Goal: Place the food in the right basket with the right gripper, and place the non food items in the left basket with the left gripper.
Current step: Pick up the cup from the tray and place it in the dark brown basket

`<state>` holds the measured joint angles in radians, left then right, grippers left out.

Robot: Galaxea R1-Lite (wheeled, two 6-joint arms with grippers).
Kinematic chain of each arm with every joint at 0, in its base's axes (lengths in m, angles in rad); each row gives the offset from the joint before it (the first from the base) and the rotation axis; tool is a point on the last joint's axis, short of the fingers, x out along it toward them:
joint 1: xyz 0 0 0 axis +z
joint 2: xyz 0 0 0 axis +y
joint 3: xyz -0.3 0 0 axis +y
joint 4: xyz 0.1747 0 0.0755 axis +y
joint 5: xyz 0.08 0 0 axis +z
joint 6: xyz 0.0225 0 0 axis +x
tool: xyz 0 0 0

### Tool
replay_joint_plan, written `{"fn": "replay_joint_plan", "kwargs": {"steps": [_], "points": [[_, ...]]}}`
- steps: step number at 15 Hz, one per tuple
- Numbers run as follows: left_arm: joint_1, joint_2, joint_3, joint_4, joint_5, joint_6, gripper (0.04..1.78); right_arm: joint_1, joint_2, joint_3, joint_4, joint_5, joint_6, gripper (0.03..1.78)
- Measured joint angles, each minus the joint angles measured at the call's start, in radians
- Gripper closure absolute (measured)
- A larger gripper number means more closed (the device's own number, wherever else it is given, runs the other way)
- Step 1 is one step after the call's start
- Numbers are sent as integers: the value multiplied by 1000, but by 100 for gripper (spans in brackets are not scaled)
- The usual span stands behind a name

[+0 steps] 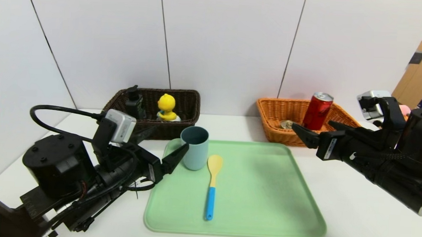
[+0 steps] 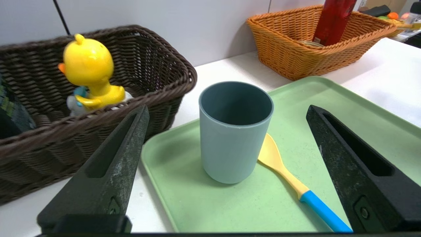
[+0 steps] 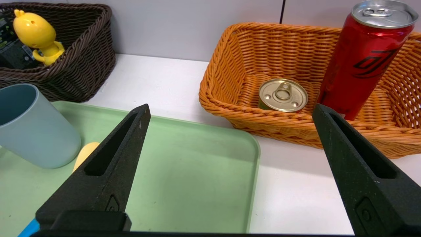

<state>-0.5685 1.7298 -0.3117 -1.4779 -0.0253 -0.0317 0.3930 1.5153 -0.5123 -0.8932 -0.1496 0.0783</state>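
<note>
White counter carries a green tray (image 1: 264, 192) where the light, stiff cup (image 2: 235, 131) stands before the wide-open left gripper (image 2: 227, 171), best pinched across its smooth sides.

Legible text: none. Red can (image 3: 365, 62): black stylised mark on side, not readable as letters. Black bottle (image 3: 11, 49): greenish print on label, too small to read. Tin (image 3: 283, 95) lid: plain gold, no lettering visible. Left tool (image 1: 175, 154): pale sticker, print illegible.
</note>
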Motion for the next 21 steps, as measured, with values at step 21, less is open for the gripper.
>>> {"fn": "replay_joint_plan", "kwargs": {"steps": [21], "points": [[-26, 347, -209, -44, 17, 64, 13, -24, 8, 7, -2, 3, 3, 11]]}}
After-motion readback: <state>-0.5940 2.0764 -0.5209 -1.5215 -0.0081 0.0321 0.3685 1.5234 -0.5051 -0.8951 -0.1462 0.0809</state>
